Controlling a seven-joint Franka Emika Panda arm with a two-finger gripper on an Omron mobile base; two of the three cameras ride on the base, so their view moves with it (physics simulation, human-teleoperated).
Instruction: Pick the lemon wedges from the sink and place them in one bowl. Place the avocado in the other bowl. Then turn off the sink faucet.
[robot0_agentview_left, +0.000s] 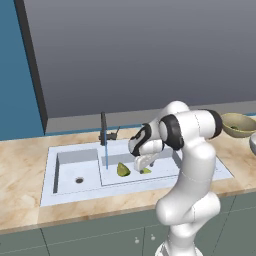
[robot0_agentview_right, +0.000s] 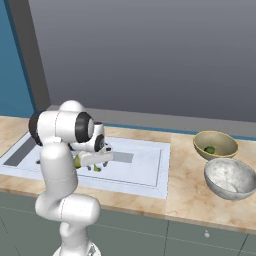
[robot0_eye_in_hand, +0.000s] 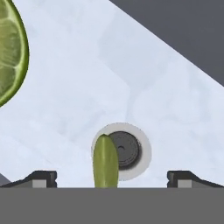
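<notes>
My gripper (robot0_eye_in_hand: 112, 180) is open, low in the longer basin of the sink (robot0_agentview_left: 165, 172). The small green lemon wedge (robot0_eye_in_hand: 105, 164) stands on edge between its fingertips (robot0_eye_in_hand: 41, 178), beside the dark drain (robot0_eye_in_hand: 127, 150), with no finger touching it. The larger lemon wedge (robot0_eye_in_hand: 11, 48) lies apart at the upper left of the hand view, and left of the gripper (robot0_agentview_left: 142, 166) in the left base view (robot0_agentview_left: 123, 170). The avocado (robot0_agentview_right: 209, 149) rests in the olive bowl (robot0_agentview_right: 222, 137). Water (robot0_agentview_left: 106, 156) runs blue from the dark sink faucet (robot0_agentview_left: 103, 129).
A grey speckled bowl (robot0_agentview_right: 230, 178) stands on the counter in front of the olive bowl, right of the sink. The small square basin (robot0_agentview_left: 77, 172) lies to the left. A grey wall panel (robot0_agentview_left: 140, 55) rises behind the counter.
</notes>
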